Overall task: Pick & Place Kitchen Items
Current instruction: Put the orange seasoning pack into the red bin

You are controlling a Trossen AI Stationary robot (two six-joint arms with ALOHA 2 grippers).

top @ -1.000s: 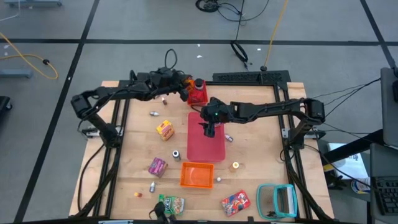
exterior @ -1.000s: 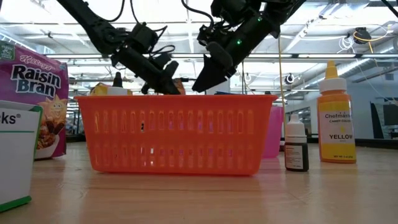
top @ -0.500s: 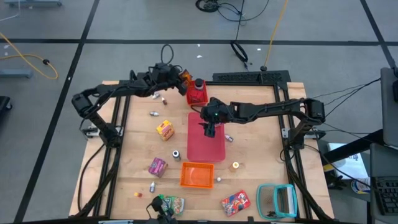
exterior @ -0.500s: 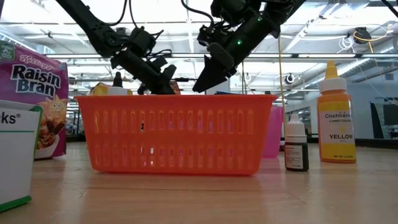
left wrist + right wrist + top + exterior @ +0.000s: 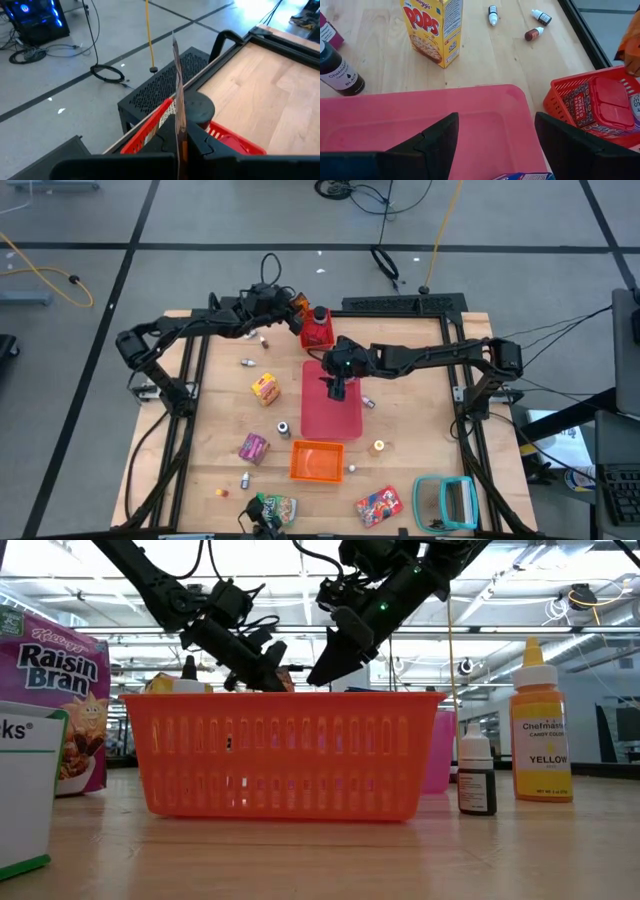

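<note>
My left gripper (image 5: 289, 309) is shut on a flat orange snack packet (image 5: 299, 307) just left of and above the red bin (image 5: 318, 332) near the table's far edge. That bin holds a red-lidded jar (image 5: 611, 102) and a dark round lid (image 5: 200, 107). My right gripper (image 5: 337, 386) hangs open over the pink-red tray (image 5: 331, 416), touching nothing; in the right wrist view its fingers (image 5: 437, 142) stand apart above the tray floor (image 5: 420, 120). A blue carton corner (image 5: 522, 176) shows below them. My left gripper pinches the orange packet between its two fingers, the packet's lower edge (image 5: 179, 131) sitting in the gap. The fingers come from the table's left, slanting slightly down. The packet sticks out past the fingers, edge-on to the wrist camera, lifted clear above the red bin's rim (image 5: 150, 125).
On the wood lie a yellow Pops carton (image 5: 264, 387), a pink-purple carton (image 5: 253, 447), a green packet (image 5: 276, 508), a red packet (image 5: 379, 504), small bottles (image 5: 246, 363) and a dark bottle (image 5: 337, 70). An orange basket (image 5: 317, 461) and a teal-framed object (image 5: 445, 502) sit near the near edge.
My left gripper, still shut on the orange packet, has shifted a little toward the table's far edge and upward beside the red bin. The right gripper has stayed open and still over the tray.
</note>
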